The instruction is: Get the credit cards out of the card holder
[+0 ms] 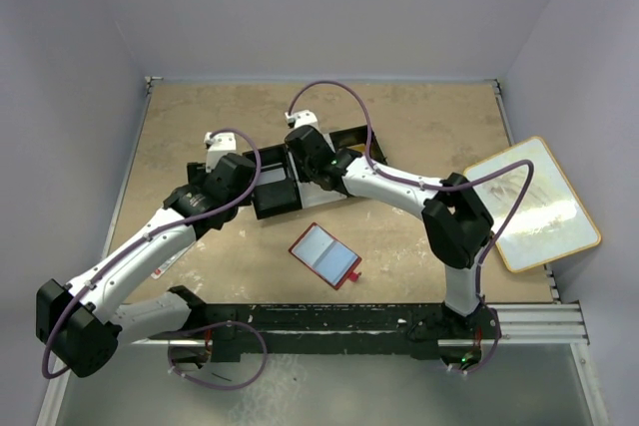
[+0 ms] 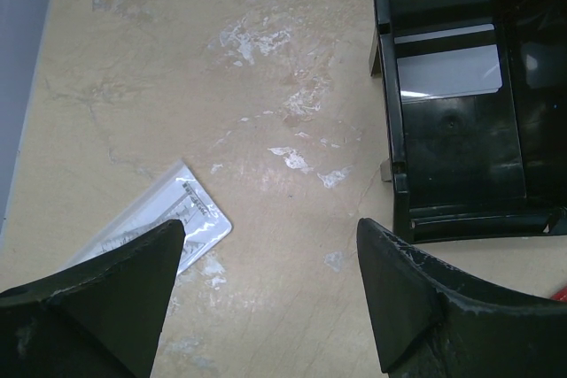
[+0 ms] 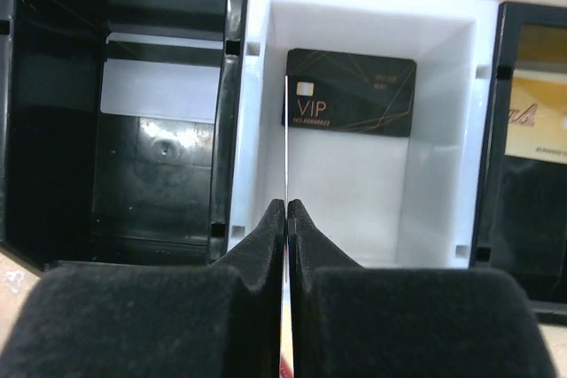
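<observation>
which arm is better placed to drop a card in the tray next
Right: the right gripper is shut on a thin card, edge-on above the tray's white middle compartment. The left gripper is open and holds nothing.

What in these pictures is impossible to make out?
Held card, right wrist view: edge-on in the shut right tool, so its face is unseen.
Gold card, right wrist view: cut off by the frame edge.
Tray, top view: middle partly hidden by the right arm.
Packet, left wrist view: partly behind a finger of the open left tool; print too small.
Wallet, top view: too small to show whether cards remain.
</observation>
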Robot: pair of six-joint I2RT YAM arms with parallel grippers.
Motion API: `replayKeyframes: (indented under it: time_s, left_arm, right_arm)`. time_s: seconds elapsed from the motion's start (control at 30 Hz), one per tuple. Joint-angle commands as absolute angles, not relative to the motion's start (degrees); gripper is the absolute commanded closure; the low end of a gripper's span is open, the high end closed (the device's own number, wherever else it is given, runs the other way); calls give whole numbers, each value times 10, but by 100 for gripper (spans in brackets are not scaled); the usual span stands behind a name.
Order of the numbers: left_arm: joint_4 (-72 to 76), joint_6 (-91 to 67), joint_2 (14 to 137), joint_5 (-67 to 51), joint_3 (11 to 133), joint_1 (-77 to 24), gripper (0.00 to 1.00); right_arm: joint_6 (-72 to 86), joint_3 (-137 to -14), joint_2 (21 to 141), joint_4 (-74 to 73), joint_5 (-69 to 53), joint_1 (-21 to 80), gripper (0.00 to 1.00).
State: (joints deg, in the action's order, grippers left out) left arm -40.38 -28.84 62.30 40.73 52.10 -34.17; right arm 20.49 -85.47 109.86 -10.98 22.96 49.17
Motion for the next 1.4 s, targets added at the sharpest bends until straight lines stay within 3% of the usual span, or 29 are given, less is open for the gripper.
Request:
replayKeyframes:
  time_s: [0.0,0.93,1.13,1.37]
  left_arm:
    - [-394,-282,620,422,524,-340,24]
    - [-402,-292,600,447,527,-340,25]
    - [-402,-292,597,446,526,-340,25]
    - [-401,-291,594,445,526,-340,25]
  right_arm:
    - [274,-856,1078,-134,241,500,100]
    - [357,-876,1089,-134,195,510,100]
    - [240,-875,1079,-123,246,508,100]
    - [-36,-763,1019,60,214,485,100]
